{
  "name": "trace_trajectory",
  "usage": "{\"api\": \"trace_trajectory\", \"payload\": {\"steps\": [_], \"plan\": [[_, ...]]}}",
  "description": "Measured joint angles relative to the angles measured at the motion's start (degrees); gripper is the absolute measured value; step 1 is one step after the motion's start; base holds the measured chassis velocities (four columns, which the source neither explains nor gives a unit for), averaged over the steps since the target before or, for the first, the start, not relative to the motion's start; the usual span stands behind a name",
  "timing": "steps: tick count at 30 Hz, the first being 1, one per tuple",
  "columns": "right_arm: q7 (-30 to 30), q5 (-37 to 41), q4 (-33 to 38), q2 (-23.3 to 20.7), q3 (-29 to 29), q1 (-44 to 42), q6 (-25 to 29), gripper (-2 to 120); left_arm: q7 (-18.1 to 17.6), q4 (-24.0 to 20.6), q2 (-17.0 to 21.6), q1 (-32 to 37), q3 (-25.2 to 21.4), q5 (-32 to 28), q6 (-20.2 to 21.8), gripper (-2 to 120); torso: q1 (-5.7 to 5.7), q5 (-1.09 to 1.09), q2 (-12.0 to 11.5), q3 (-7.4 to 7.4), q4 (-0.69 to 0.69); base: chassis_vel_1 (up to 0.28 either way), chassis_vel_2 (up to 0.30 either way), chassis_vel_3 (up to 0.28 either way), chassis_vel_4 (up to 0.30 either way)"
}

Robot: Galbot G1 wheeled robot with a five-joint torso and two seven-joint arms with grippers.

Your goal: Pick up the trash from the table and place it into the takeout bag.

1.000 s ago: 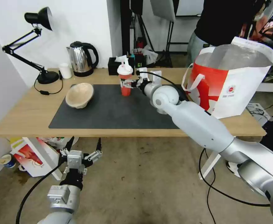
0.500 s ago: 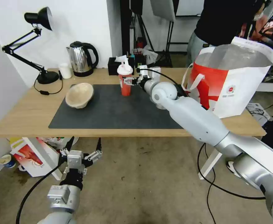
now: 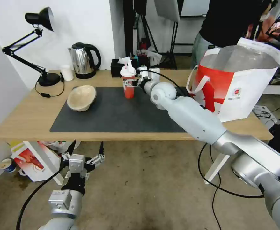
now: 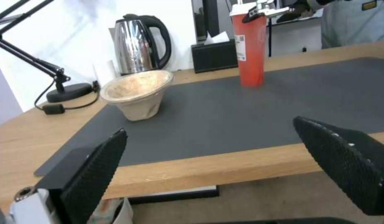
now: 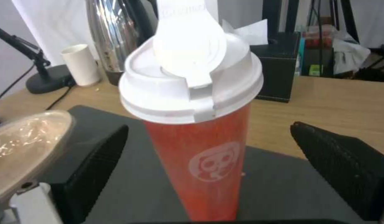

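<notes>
Right gripper moved closer, fingers spread around red cup, left gripper spread

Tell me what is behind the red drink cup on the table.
Behind the red drink cup stands the black tissue box with a white tissue sticking up, near the table's far edge. The cup and the right claw cover part of the box.

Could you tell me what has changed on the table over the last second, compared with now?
The right gripper has slid further in toward the red drink cup, and its open fingers now sit on either side of the cup without closing on it. The cup stands upright in the same spot. The beige pulp bowl, the takeout bag and the left gripper, open below the table edge, stayed put.
</notes>
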Motion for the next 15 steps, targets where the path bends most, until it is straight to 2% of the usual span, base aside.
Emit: {"api": "trace_trajectory", "payload": {"steps": [15], "plan": [[-2.52, -1.80, -6.70, 4.36, -0.12, 1.14, 0.19, 100, 0.00, 0.00, 0.00, 0.00, 0.00, 0.00, 0.00, 100, 0.00, 0.00, 0.01, 0.00, 0.00, 0.000, 0.000, 0.000, 0.000]]}}
